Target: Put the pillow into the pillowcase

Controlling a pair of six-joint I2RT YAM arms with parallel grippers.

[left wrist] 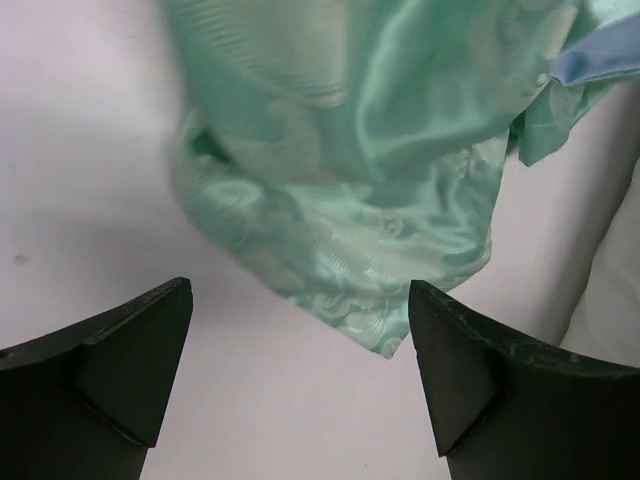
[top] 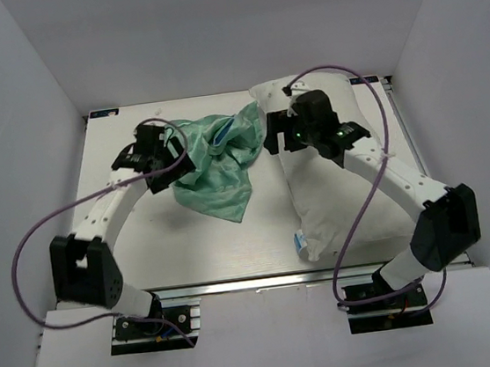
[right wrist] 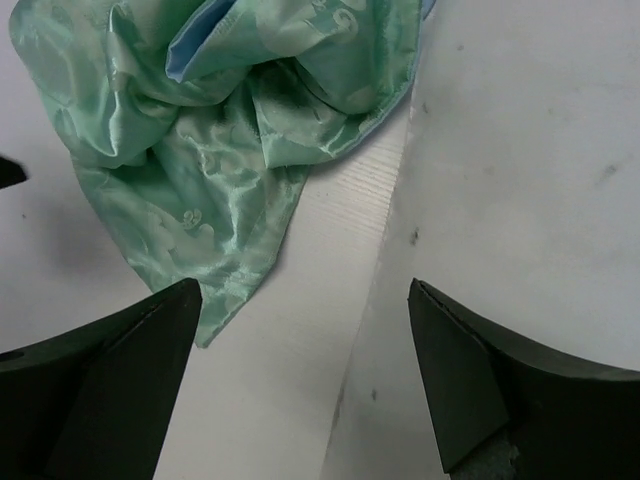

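- Left end effector (left wrist: 300,300) hovers wide open and empty over the crumpled pillowcase (left wrist: 370,150), which sits mid-left on the surface (left wrist: 80,150).
- Right end effector (right wrist: 305,295) is spread just as wide and grips nothing. It is above the left edge of the pillow (right wrist: 520,150), which lies along the right side, touching the pillowcase.
- I judge the mouth must be found first. I would pinch a single layer where the blue lining (right wrist: 200,50) shows, not the bunched folds.

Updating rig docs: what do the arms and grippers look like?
Both arms match: the left arm and right arm have white links with bulky black joint housings, each trailed by a looping purple cable. A green light glows at the right wrist. The left gripper and right gripper have matte black, wedge-shaped fingers.
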